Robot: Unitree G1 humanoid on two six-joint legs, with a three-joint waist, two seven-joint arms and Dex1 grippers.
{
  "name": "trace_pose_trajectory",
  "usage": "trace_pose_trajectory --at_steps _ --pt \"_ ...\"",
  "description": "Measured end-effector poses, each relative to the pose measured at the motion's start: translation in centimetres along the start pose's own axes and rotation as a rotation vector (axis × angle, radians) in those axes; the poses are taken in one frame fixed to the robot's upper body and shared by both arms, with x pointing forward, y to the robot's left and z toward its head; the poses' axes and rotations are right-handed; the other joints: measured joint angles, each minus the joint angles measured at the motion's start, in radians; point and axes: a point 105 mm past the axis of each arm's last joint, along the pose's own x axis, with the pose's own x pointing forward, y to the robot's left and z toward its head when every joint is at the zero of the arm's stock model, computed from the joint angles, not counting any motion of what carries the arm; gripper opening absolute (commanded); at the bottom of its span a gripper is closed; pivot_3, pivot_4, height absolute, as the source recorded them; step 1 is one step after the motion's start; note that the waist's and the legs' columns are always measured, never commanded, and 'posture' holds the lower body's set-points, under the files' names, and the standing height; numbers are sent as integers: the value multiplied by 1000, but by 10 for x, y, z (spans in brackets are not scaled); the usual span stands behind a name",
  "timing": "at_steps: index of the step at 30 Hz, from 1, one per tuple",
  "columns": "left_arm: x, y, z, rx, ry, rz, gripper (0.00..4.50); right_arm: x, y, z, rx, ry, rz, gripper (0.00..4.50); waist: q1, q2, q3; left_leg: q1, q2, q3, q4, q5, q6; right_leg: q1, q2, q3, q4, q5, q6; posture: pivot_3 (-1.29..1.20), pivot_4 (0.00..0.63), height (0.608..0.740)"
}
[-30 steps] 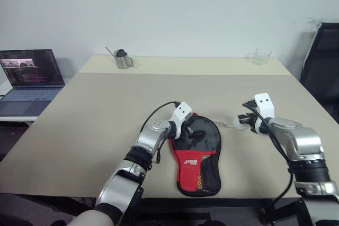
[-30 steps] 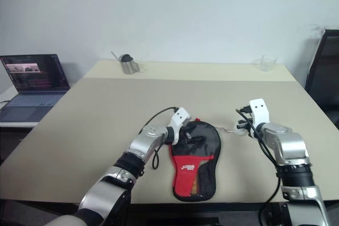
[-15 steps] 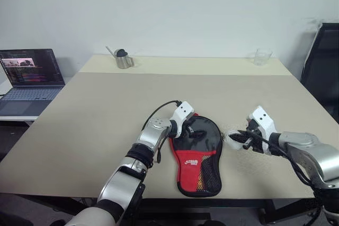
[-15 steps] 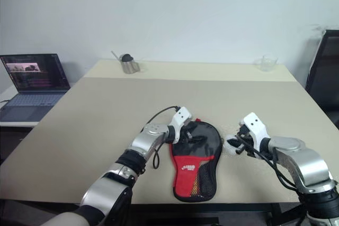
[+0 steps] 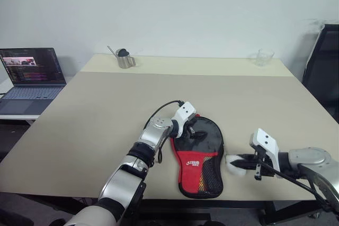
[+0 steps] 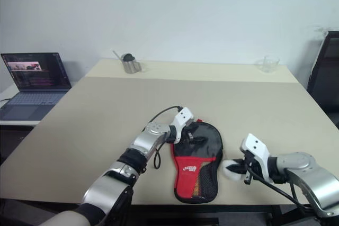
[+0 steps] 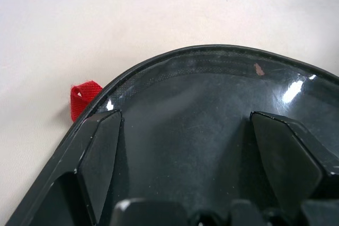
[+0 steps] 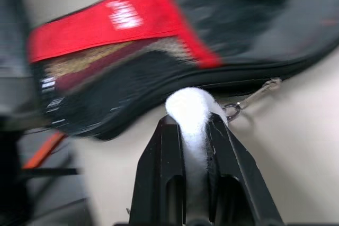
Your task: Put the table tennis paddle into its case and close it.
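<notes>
Pinching the pom-pom [image 8: 189, 110], right fingers [image 8: 165, 168] sit beside the case [image 5: 201, 154]; left fingers [image 7: 103, 154] spread.

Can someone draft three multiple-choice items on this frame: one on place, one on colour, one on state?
1. Where is the case on the table?
A. at the far edge by the metal cup
B. near the front edge, between the two grippers
C. beside the laptop

2. What colour is the band with the white logo on the case?
A. red
B. blue
C. green

3. What is the right gripper doing?
A. standing open above the clear cup
B. shut on the case's red loop
C. shut on the white pom-pom

Answers: 1 B, the case lies by the near edge with the left gripper on its round top and the right gripper beside its right side. 2 A, the band across the middle is red. 3 C, the right wrist view shows white fluff pinched between the black fingers.
</notes>
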Motion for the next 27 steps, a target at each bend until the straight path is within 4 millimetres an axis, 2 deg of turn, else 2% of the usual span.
trace_pose_trajectory --at_steps 3,10,17,24,27 --pt "0 0 -1 3 4 1 4258 -3 20 -4 4 -10 106 79 2 0 0 0 -1 -4 0 -2 -3 2 0 -3 0 0 0 0 150 740" --pt "1 -1 -1 14 14 -5 4258 -9 48 -8 22 -33 241 79 3 0 0 1 -1 -12 0 -4 -6 6 -4 -16 -2 -2 -3 0 150 740" --pt "1 -3 0 25 20 -25 4258 -2 82 -25 70 -26 359 78 9 0 0 1 -1 -14 0 -3 -5 7 -4 -18 -2 -6 -3 0 150 740" --pt "2 -2 1 36 34 -27 4258 -1 93 -36 65 -32 386 75 10 -1 0 1 -1 -14 0 -5 -8 7 -5 -19 -2 -6 -3 0 150 740" --pt "2 -1 1 36 38 -24 4258 0 88 -38 69 -50 379 74 10 -1 0 1 -1 -14 0 -5 -8 7 -5 -19 -2 -6 -3 0 150 740"
